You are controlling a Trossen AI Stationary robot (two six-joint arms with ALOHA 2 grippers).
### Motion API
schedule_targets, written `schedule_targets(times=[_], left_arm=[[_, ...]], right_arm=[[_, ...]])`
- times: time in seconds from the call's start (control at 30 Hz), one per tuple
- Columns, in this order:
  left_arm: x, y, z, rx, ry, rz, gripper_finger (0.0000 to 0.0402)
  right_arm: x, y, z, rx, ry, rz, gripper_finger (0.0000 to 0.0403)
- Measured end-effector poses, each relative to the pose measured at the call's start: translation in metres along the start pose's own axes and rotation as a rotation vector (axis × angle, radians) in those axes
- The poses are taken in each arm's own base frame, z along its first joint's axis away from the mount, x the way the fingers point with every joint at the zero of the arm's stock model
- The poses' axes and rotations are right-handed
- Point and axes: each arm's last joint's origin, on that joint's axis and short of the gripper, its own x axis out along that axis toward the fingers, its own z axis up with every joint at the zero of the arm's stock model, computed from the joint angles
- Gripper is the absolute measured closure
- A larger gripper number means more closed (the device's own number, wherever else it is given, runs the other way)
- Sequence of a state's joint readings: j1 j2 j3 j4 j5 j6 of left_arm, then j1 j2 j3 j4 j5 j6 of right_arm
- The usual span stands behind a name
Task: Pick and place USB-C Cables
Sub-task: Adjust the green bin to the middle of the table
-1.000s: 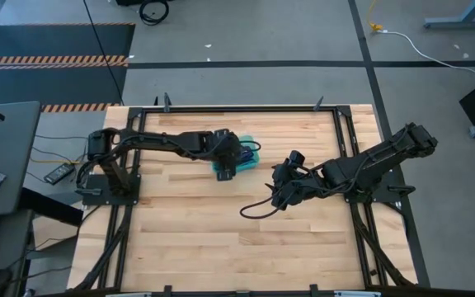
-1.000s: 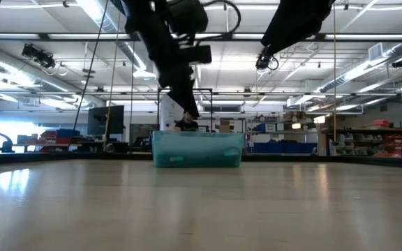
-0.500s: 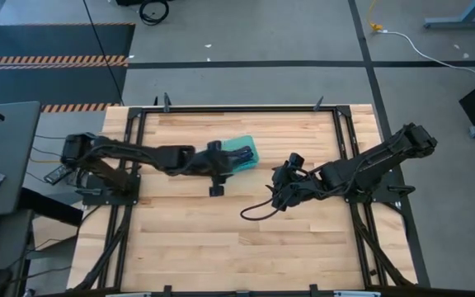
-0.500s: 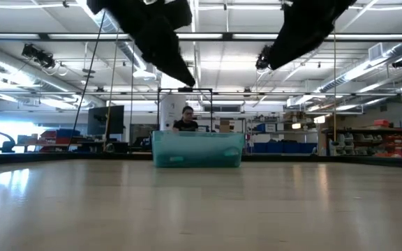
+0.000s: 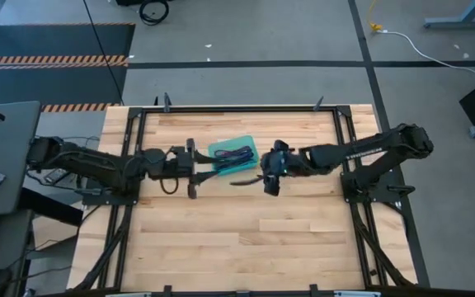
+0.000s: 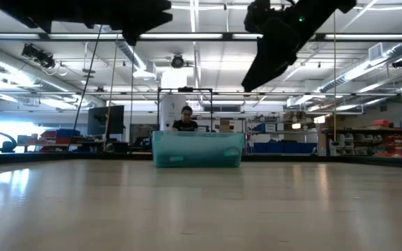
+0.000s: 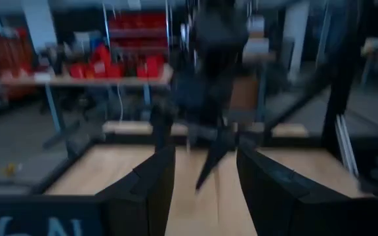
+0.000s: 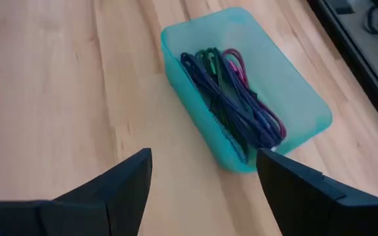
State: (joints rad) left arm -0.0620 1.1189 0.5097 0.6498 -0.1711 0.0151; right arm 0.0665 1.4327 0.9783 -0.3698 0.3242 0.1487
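- Right gripper [image 5: 269, 172] hangs above the table at the centre of the high view, just right of the tray; its fingers [image 8: 117, 190] stand apart with nothing between them.
- In the right wrist view the USB-C cables [image 8: 231, 103] lie beyond the gap of those fingers, in the upper middle of the frame, bundled lengthwise inside the teal tray [image 8: 304, 98]; purple, green and maroon strands show, and none touches the fingers.
- Left gripper [image 5: 191, 168] hangs just left of the tray in the high view, clear of it; its fingers [image 7: 151, 187] are spread, empty, and look across the bare wood toward the other arm.
- In the high view the tray [image 5: 246, 145] sits a little above the frame's centre, between the two grippers, the cables [image 5: 232, 157] dark inside it.
- The wooden table [image 5: 237, 239] is pale planks in a black frame; grey floor and a hazard-striped mat [image 5: 52, 59] lie at the upper left.
- In the low view the tray [image 6: 197, 149] stands at mid-frame, a person [image 6: 185, 120] behind it, shelving and ceiling lights farther off.
- Against the frames before: the left arm has drawn back from over the tray toward the frame's left, and the right arm has shifted only slightly at the tray's side.
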Motion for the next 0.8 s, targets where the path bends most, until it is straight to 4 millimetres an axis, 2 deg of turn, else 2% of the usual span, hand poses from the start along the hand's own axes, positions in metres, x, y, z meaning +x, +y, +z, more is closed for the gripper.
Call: schedule_targets(times=[0.13,0.27,0.53,0.7,0.8], left_arm=[[-0.003,0.001,-0.007,-0.005,-0.035,0.007,0.0230],[-0.003,0.001,-0.010,-0.004,-0.030,0.013,0.0230],[-0.003,-0.004,-0.011,0.000,-0.020,-0.008,0.0230],[-0.004,-0.007,-0.013,0.015,0.002,-0.018,0.0230],[-0.004,-0.008,-0.014,0.025,0.014,-0.026,0.0230]], right_arm=[[0.015,-0.009,0.017,-0.102,0.018,0.036,0.0138],[0.039,-0.010,0.031,-0.205,0.103,0.086,0.0150],[0.085,-0.013,0.040,-0.299,0.404,0.114,0.0156],[0.100,-0.019,0.043,-0.295,0.456,0.112,0.0157],[0.102,-0.025,0.041,-0.283,0.475,0.107,0.0157]])
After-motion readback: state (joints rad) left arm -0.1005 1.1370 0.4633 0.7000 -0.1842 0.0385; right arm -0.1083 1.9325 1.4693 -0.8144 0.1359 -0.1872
